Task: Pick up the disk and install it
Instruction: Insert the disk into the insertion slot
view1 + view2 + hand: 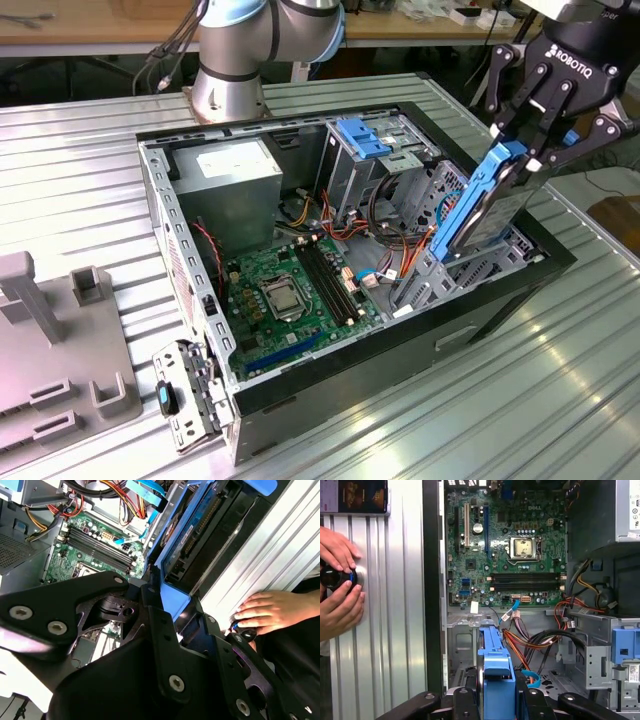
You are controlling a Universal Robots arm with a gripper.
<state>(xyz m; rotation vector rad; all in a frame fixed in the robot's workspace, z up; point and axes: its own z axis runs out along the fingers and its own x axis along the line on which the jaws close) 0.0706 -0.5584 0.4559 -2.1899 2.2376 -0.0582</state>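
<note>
Presently the black multi-fingered gripper is clenched on the upper end of the disk, a flat grey metal hard drive framed in a bright blue plastic carrier; the disk hangs tilted, its lower end at the mouth of the grey metal drive cage in the corner of the open black computer case at the exterior view's right; it is not seated.

Judged risks: the disk meets the cage at a slant, so the carrier's edges may catch on the rails and jam; the grasp is on one end alone, so any snag could lever the disk in the jaws or pull it loose; the bundle of orange, red and black wires lies just beside the cage and could be pinched under the carrier; the green motherboard lies near, exposed to a dropped disk.

Surface: the case lies on its side on a ribbed silvery metal table, glossy with reflections; a grey moulded plastic fixture stands at the exterior view's left, well apart from the case.

Room: a wooden bench runs behind the arm's base; a person's hands rest on the table beside the case, around a round black knob; they are near the work zone.
</note>
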